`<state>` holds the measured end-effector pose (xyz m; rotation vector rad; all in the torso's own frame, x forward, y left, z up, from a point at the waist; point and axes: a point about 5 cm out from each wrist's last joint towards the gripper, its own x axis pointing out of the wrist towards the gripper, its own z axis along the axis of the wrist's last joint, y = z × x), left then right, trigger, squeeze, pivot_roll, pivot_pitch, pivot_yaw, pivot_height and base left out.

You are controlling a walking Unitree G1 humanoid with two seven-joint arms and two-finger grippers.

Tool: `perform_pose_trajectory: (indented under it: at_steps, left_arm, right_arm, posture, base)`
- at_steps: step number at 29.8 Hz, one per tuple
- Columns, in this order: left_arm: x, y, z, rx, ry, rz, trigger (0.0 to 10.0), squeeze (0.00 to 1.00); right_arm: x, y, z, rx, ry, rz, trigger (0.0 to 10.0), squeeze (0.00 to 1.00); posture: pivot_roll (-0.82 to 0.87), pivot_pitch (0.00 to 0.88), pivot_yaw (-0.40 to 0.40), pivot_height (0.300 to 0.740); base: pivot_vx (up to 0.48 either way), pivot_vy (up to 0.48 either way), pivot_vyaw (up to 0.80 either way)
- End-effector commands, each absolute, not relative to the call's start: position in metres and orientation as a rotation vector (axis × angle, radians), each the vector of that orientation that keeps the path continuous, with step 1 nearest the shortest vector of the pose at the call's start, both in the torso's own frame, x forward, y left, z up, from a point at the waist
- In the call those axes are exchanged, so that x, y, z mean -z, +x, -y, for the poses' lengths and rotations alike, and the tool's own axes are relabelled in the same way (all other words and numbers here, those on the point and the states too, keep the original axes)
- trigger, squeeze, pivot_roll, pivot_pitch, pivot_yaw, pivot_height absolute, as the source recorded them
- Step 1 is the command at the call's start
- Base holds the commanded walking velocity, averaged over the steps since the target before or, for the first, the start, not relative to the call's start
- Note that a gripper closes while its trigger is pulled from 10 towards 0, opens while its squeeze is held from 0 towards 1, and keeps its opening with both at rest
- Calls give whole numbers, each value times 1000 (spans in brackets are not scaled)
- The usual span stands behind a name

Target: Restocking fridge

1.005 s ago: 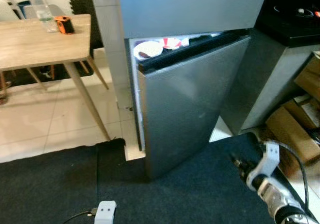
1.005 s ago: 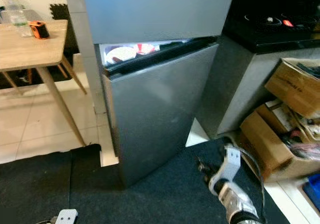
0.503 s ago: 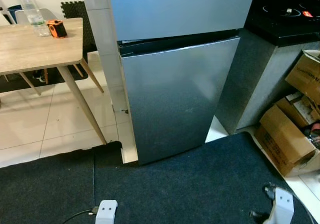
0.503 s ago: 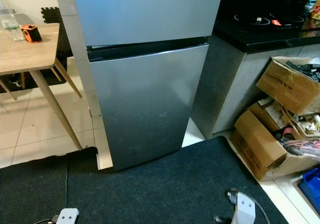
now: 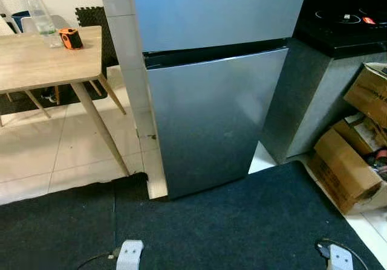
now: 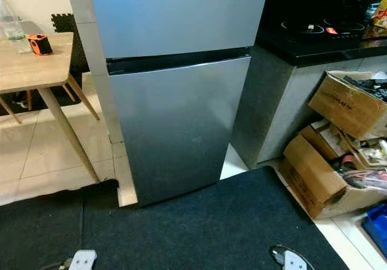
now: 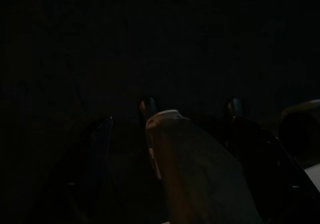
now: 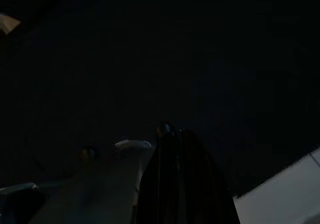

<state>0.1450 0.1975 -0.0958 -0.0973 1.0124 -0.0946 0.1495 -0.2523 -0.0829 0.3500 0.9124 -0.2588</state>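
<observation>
A tall silver fridge point(image 5: 211, 89) stands straight ahead with both its doors shut — the upper door meets the lower one along a dark seam, and the lower door reaches down to the floor. A dark carpet point(image 5: 242, 221) covers the floor in front of it, running up to the foot of the lower door, while pale tiles point(image 5: 60, 155) lie to the left beyond the carpet's edge. On the right, just beside the fridge, sits a grey cabinet with a black worktop point(image 6: 314, 40) carrying a hob. Left of the fridge stands a wooden table point(image 5: 42, 58) on slanted legs, well apart from the fridge door. Cardboard boxes point(image 6: 326, 161) are piled on the floor to the right, below the black worktop, some of them open with loose items inside. A clear plastic bottle point(image 5: 39, 16) stands upright near the far edge of the wooden table, and a small orange-and-black object point(image 5: 72, 38) lies just beside it. Both arms hang low — a pale part of the left arm point(image 5: 129, 255) and of the right arm point(image 5: 338, 258) peek in at the bottom of the head views, over the carpet. The wrist views are very dark; the left end effector point(image 7: 190, 108) and the right end effector point(image 8: 125, 149) can only be made out as dim shapes, and I cannot tell how far either is open or whether it holds anything.
</observation>
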Motion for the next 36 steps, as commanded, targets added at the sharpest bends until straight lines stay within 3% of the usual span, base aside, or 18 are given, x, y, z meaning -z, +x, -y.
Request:
perform_pose_trajectory:
  at_steps: [1, 31, 36]
  left_arm:
    - [99, 138, -198, 91, -97, -1040, 10000, 0]
    - [100, 137, -195, 92, -98, -1048, 10000, 0]
    - [100, 136, -195, 104, -94, -1053, 10000, 0]
  right_arm:
    - [82, 152, 252, 250, 349, -908, 10000, 0]
    - [84, 149, 251, 226, 300, -937, 10000, 0]
    - [84, 148, 254, 259, 257, -953, 10000, 0]
  posture:
    - [-66, 4, -21, 740]
    - [-70, 9, -25, 740]
    - [-70, 3, -26, 740]
  base:
    - [0, 0, 700]
    - [0, 0, 701]
    - [0, 0, 0]
